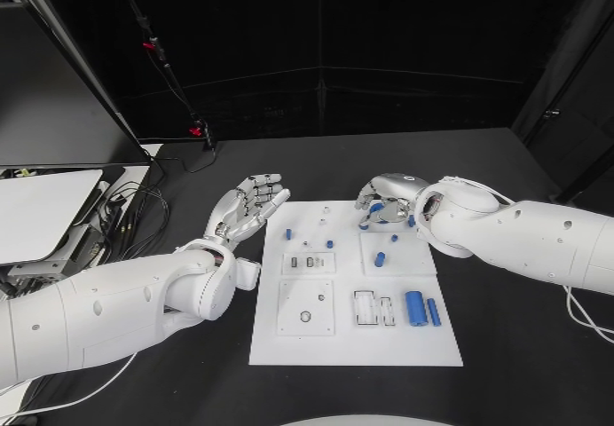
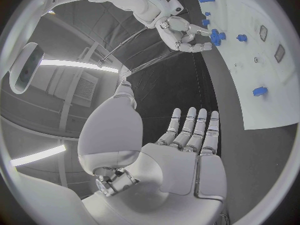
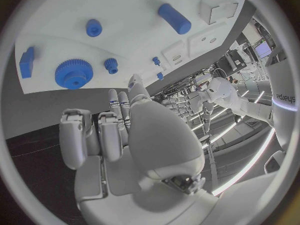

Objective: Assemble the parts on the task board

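right hand (image 1: 384, 201) curled over task board (image 1: 352, 342) (left hand (image 1: 249, 206) flat)

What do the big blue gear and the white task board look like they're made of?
The blue gear looks like moulded or printed plastic: uniform matte blue, no metallic shine. The task board seems to be a rigid white plastic or coated plate, smooth and flat with a faint sheen; which of those can't be told.

The left hand (image 2: 187, 150) lay flat and empty, fingers (image 2: 190, 127) straight and close together, over the black table (image 2: 250, 160) beside the task board (image 2: 275, 85). At the board's far edge the right hand (image 2: 184, 35) hung with fingers curled, near a blue gear (image 2: 217, 36). Small blue parts (image 2: 260, 91) stood scattered across the white board.
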Controlling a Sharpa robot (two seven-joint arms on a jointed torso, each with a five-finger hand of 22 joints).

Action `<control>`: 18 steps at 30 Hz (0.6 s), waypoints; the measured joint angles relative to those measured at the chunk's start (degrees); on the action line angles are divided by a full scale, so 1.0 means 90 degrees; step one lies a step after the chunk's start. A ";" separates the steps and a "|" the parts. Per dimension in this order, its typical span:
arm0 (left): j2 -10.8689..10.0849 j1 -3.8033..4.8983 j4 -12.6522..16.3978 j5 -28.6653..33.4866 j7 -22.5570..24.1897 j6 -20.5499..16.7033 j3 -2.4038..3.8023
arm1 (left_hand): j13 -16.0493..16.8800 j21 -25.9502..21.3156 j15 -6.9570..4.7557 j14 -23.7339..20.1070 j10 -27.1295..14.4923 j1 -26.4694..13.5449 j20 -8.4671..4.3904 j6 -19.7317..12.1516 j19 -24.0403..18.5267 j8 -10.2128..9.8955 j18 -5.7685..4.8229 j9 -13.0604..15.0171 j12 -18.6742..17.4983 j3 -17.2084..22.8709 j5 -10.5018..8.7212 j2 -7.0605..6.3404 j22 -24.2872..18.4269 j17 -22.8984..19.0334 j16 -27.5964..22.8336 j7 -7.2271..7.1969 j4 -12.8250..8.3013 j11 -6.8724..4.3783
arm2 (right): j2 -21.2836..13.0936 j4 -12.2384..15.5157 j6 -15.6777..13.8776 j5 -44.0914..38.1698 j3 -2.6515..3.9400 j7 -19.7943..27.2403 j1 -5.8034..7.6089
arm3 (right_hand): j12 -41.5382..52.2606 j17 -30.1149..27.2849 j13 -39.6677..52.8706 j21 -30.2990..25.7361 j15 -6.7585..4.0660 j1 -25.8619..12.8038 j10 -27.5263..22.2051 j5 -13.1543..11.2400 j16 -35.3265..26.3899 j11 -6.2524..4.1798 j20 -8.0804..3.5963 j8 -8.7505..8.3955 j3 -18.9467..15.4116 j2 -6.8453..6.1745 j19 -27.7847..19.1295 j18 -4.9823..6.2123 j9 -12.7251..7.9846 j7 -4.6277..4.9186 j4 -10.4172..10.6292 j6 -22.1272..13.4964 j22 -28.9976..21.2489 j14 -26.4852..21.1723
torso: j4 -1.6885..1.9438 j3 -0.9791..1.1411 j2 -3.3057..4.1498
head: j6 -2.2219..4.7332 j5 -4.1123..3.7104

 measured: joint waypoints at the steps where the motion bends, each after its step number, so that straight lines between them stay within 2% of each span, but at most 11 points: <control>1: -0.0001 0.0000 0.0000 0.0000 0.0000 0.0001 0.0000 | -0.0005 0.0017 0.0000 0.0000 0.0000 0.0015 0.0000 0.0000 0.0000 0.0000 0.0000 -0.0011 0.0000 0.0023 -0.0014 0.0015 0.0000 0.0000 0.0006 0.0000 0.0002 0.0000 | 0.0008 -0.0013 0.0043 -0.0036 0.0000 -0.0039 -0.0001 | -0.0004 0.0000 0.0000 0.0000 0.0000 0.0027 0.0014 0.0000 0.0000 -0.0014 0.0000 -0.0004 0.0008 -0.0027 0.0000 0.0000 0.0000 0.0004 0.0011 0.0004 0.0000 0.0000 | 0.0000 -0.0001 -0.0004 | -0.0002 -0.0002; 10: -0.0007 0.0000 0.0000 0.0000 0.0000 0.0006 0.0000 | -0.0012 0.0025 0.0000 0.0000 0.0000 0.0016 0.0017 0.0000 -0.0018 0.0000 0.0000 -0.0024 0.0000 0.0045 -0.0033 0.0034 0.0000 0.0000 0.0026 0.0000 0.0008 0.0000 | 0.0116 -0.0107 0.0288 -0.0222 0.0000 -0.0289 -0.0008 | -0.0078 -0.0001 0.0001 0.0000 0.0000 0.0058 0.0045 0.0000 0.0000 0.0000 0.0000 -0.0078 0.0014 -0.0058 0.0000 0.0000 0.0006 0.0006 0.0018 0.0050 -0.0001 0.0000 | 0.0000 -0.0012 -0.0030 | -0.0038 -0.0028; 13: -0.0008 0.0000 0.0002 0.0000 0.0000 0.0008 0.0000 | -0.0012 0.0025 0.0000 0.0000 0.0000 0.0002 0.0023 0.0000 -0.0023 0.0000 0.0000 -0.0027 0.0000 0.0045 -0.0033 0.0048 0.0000 0.0000 0.0026 0.0000 0.0008 0.0000 | 0.0163 -0.0136 0.0351 -0.0287 0.0000 -0.0366 -0.0019 | -0.0114 -0.0001 0.0001 0.0000 0.0000 0.0125 0.0091 0.0000 0.0000 0.0000 0.0001 -0.0120 0.0041 0.0010 0.0000 0.0000 0.0006 0.0003 0.0044 0.0093 -0.0001 0.0000 | 0.0000 -0.0012 -0.0037 | -0.0046 -0.0031; 18: -0.0012 0.0000 0.0002 -0.0001 0.0000 0.0011 0.0000 | -0.0011 0.0025 -0.0001 0.0000 0.0000 0.0002 0.0023 0.0000 -0.0023 0.0000 0.0000 -0.0027 0.0000 0.0044 -0.0033 0.0048 -0.0001 0.0000 0.0026 0.0000 0.0008 0.0000 | 0.0245 -0.0197 0.0465 -0.0404 0.0000 -0.0517 -0.0034 | -0.0158 -0.0001 0.0001 0.0000 0.0000 0.0184 0.0151 0.0000 0.0000 -0.0014 0.0001 -0.0194 0.0059 0.0017 0.0000 0.0001 0.0005 -0.0019 0.0063 0.0116 -0.0001 0.0000 | 0.0000 -0.0011 -0.0048 | -0.0059 -0.0024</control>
